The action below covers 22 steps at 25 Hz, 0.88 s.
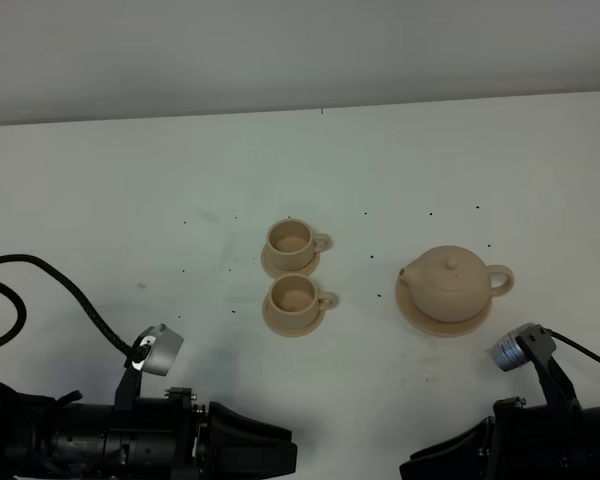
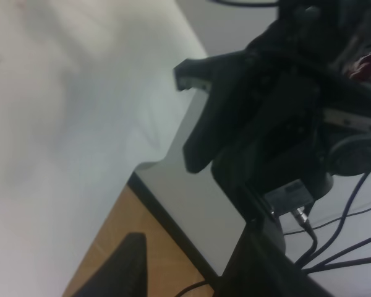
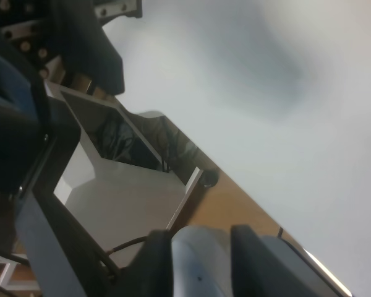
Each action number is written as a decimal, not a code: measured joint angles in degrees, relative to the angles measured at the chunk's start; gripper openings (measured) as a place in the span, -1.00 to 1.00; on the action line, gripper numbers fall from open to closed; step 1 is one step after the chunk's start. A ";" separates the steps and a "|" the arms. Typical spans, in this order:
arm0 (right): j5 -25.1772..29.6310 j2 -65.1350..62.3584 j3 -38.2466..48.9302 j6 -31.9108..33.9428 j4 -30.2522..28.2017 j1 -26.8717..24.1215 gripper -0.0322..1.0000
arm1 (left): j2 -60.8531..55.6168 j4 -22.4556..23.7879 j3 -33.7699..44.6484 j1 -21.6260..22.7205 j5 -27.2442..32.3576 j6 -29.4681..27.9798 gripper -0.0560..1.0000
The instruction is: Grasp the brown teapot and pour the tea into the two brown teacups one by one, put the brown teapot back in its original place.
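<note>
Centre-right on the worktop (image 1: 130, 180), the brown teapot (image 1: 450, 283) sits on its plate (image 1: 412, 305), two teacups (image 1: 292, 238) (image 1: 294, 295) to its left; right end effector (image 3: 202, 234) part-open and empty, left end effector (image 1: 285, 452) unreadable.

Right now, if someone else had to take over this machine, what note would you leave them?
Left gripper: low at the near table edge, open or shut unclear.
Right gripper: open, empty, low at the near edge too.
Brown teapot sits on its plate, right side; far teacup and near teacup stand at centre.
Done: nothing evident.
Left: grasp teapot, pour into each cup, return it to the plate.
</note>
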 joint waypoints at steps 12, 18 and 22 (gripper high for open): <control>0.43 0.00 0.00 0.00 0.00 0.00 -0.46 | -13.14 2.10 -10.84 0.00 -2.86 -18.95 -0.16; 0.42 0.00 0.00 0.00 0.03 0.00 -0.46 | -26.98 20.50 -17.57 0.00 -18.94 -43.89 -0.16; -2.62 0.05 -1.04 0.36 -0.03 0.00 -0.46 | -36.40 33.16 -19.64 0.00 -24.31 -60.61 -0.16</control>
